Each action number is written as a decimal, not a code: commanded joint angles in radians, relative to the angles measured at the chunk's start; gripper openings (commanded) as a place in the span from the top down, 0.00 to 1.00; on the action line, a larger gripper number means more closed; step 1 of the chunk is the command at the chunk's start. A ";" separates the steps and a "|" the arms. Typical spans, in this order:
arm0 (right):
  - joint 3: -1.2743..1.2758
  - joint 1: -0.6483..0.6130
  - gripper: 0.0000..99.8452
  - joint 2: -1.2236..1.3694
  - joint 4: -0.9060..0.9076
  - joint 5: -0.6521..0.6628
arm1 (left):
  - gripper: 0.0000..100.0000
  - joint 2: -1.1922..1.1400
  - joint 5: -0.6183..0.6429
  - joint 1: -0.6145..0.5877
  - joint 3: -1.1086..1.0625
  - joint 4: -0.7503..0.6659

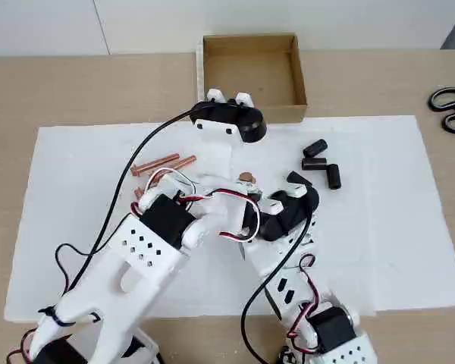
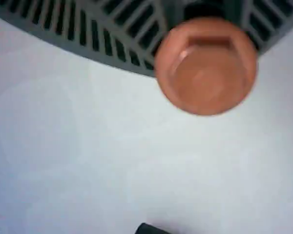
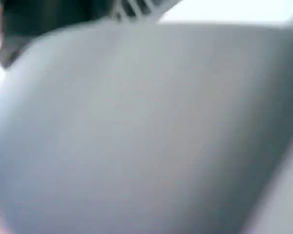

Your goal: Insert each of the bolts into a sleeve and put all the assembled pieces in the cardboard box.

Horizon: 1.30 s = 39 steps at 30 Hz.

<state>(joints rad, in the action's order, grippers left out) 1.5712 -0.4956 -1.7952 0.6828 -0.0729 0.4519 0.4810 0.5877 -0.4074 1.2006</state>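
Observation:
A copper bolt (image 1: 246, 177) shows its round head from above, mid-sheet between the two arms. The left wrist view looks straight onto that bolt head (image 2: 206, 66), which sits against a dark ribbed part (image 2: 88, 29); this looks like my black right gripper (image 1: 292, 186) shut on the bolt. My white left gripper (image 1: 227, 114) hangs above the sheet just in front of the cardboard box (image 1: 297, 72). Loose bolts (image 1: 155, 163) lie to the left. Four black sleeves (image 1: 315, 146) lie to the right. A pale surface very close up blocks the right wrist view.
A white sheet (image 1: 409, 227) covers the wooden table. Scissors (image 1: 451, 106) lie at the far right edge. Cables loop between the arms. A small dark object (image 2: 149, 229) shows on the sheet in the left wrist view.

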 commanded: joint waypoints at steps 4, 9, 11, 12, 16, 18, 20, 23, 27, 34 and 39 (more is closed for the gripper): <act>-0.011 -0.001 1.00 -0.018 -0.022 -0.005 | 0.80 0.006 0.003 -0.006 0.007 0.061; -0.011 -0.001 1.00 -0.018 -0.022 -0.005 | 0.80 0.026 0.002 -0.014 0.018 0.066; -0.011 -0.001 1.00 -0.018 -0.022 -0.005 | 0.80 0.074 0.002 -0.014 0.038 0.089; -0.011 0.001 1.00 -0.018 -0.022 -0.005 | 0.80 0.100 0.002 -0.015 0.044 0.091; -0.009 0.001 1.00 -0.018 -0.022 -0.005 | 0.80 0.195 -0.012 -0.086 0.047 0.091; -0.009 0.001 1.00 -0.018 -0.022 -0.005 | 0.80 0.235 -0.037 -0.166 0.047 0.095; -0.009 0.001 1.00 -0.018 -0.022 -0.005 | 0.80 0.270 -0.041 -0.244 0.045 0.101; -0.009 0.004 1.00 -0.018 -0.021 -0.005 | 0.80 0.328 -0.066 -0.344 0.044 0.120; -0.008 0.004 1.00 -0.015 -0.021 -0.005 | 0.80 0.394 -0.103 -0.473 0.044 0.135; -0.008 0.122 1.00 -0.013 0.013 0.000 | 0.80 0.457 -0.230 -0.623 -0.012 0.230; -0.052 0.323 1.00 -0.013 0.058 0.104 | 0.80 0.535 -0.439 -0.652 -0.093 0.233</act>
<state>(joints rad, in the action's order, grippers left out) 1.5696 -0.2547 -1.7967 0.7365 -0.0330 0.9383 0.1051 -0.0522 -0.4841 1.4277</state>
